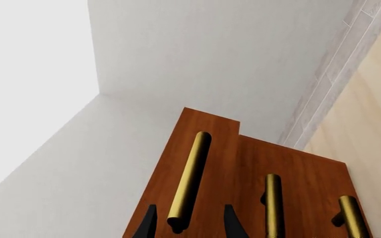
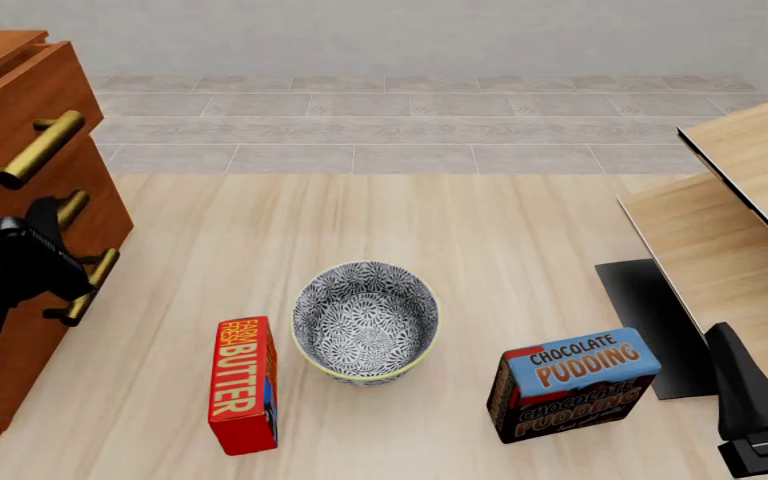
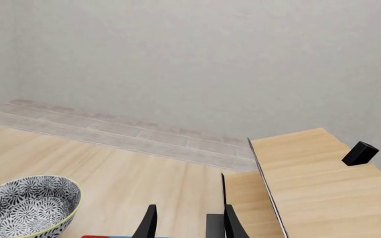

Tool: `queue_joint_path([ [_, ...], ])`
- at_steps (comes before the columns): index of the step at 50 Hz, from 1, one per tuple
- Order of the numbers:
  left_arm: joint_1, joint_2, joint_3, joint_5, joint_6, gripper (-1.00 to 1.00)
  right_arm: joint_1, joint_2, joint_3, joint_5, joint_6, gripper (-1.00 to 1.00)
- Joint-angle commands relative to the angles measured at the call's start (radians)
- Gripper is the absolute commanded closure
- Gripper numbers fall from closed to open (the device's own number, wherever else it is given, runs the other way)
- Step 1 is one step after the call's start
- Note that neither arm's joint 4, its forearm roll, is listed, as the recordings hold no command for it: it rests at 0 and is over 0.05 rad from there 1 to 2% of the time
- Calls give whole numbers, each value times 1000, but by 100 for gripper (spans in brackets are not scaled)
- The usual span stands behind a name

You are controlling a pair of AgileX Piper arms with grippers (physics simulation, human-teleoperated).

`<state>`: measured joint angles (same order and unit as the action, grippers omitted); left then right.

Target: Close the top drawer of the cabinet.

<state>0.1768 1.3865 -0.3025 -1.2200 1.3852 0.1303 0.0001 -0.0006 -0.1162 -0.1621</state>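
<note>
Partly hidden, the left gripper (image 1: pixel 187 223) straddles the top drawer (image 1: pixel 200 148) handle (image 1: pixel 190 178).

Left tool (image 1: pixel 187 223) straddles top drawer (image 1: pixel 200 148) handle (image 1: pixel 189 181); beyond, bare wall.

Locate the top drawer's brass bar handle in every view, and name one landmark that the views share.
Left wrist view: the brass cylindrical bar handle of the reddish-brown wooden top drawer runs between the left gripper fingers.
Front view: the same handle is at the left edge, high on the cabinet.
Right wrist view: not in it.
Shared landmark: the pale grey tiled strip along the wall.
</note>
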Motion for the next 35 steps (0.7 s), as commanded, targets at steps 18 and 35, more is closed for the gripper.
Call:
queue_joint_path([
  [18,113,109,-79,0,0,-100,1,0,0,-4,0,-100],
  [35,185,155,-109,0,0,-100,4,0,-1,-12,2,-100],
])
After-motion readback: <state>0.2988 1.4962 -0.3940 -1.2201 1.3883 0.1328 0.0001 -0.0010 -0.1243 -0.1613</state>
